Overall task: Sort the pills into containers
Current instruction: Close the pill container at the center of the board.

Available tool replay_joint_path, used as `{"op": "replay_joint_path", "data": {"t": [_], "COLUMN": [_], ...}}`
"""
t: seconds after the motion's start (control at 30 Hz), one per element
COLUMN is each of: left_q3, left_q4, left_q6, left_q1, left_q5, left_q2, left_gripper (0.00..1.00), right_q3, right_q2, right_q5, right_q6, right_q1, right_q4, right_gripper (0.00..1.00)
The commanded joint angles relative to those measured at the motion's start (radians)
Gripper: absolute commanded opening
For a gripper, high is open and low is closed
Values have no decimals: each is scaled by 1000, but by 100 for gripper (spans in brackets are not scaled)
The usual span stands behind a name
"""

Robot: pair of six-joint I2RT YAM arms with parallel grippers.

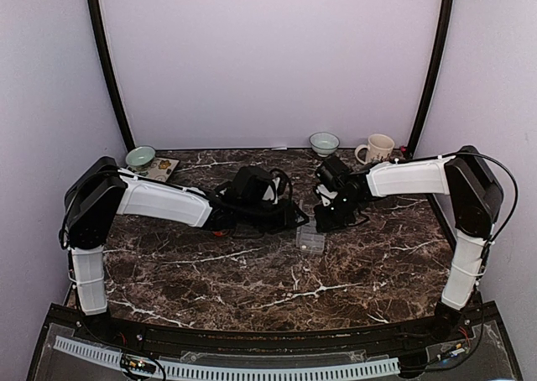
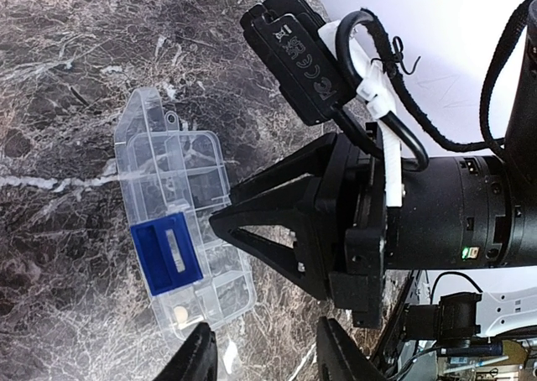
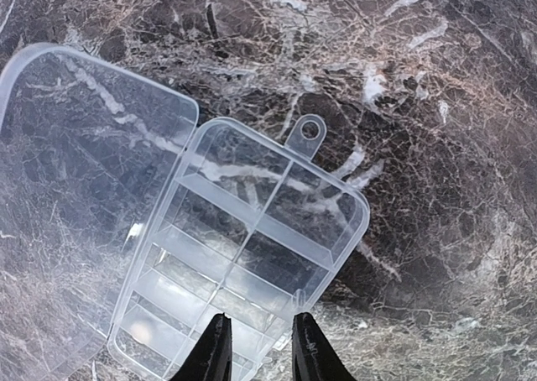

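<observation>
1. The organiser box [image 3: 252,221] is a small flat case of clear plastic. It is split into two columns of little compartments and has a hang tab [image 3: 310,131] with a hole at one short end.
2. Its transparent lid [image 3: 84,188] is only partly open and stands at a slant beside the tray, joined along one long side.
3. In the left wrist view a blue rectangular reflection [image 2: 166,258] with a grey strip shows on the lid toward the end away from the tab. A small pale round pill [image 2: 180,315] lies in a compartment just past it.
4. The box rests on the dark marbled surface [image 1: 252,289], a little right of the middle, between the tips of the two arms.
5. The left arm [image 1: 164,200] reaches from its base across to the right with its forearm roughly level, and its wrist ends just left of the box.
6. The left jaws stand partly open and nothing shows between the fingers [image 2: 197,356]. They hover near the pill end of the box.
7. The right arm [image 1: 411,178] rises to a high elbow. Its forearm runs leftward and its wrist bends down over the box.
8. The right jaws are set narrowly apart with their tips at the box's long rim. The box shows through the gap, but I cannot tell whether they pinch the wall or only hover there.
9. Two pale bowls [image 1: 140,156] [image 1: 324,143] and a mug [image 1: 377,148] stand along the far edge, well apart from the box.
</observation>
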Motion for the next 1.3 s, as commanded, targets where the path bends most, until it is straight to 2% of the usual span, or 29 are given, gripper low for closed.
{"op": "replay_joint_path", "data": {"t": [0.0, 0.63, 1.03, 1.1, 1.27], "left_q3": [0, 69, -20, -63, -150], "left_q4": [25, 17, -65, -74, -79], "left_q6": [-6, -5, 54, 47, 10], "left_q1": [-7, -26, -12, -12, -12], "left_q5": [15, 36, -147, -182, -222], "left_q2": [-28, 42, -171, -198, -204], "left_gripper": [43, 39, 39, 35, 19], "right_q3": [-26, -54, -46, -42, -33], "right_q2": [-4, -13, -3, -1, 4], "right_q5": [-30, -60, -74, -77, -78], "right_q6": [8, 11, 0, 0, -3], "right_q1": [-6, -18, -27, -26, -27], "right_q4": [26, 45, 52, 52, 46], "right_gripper": [24, 24, 24, 24, 24]}}
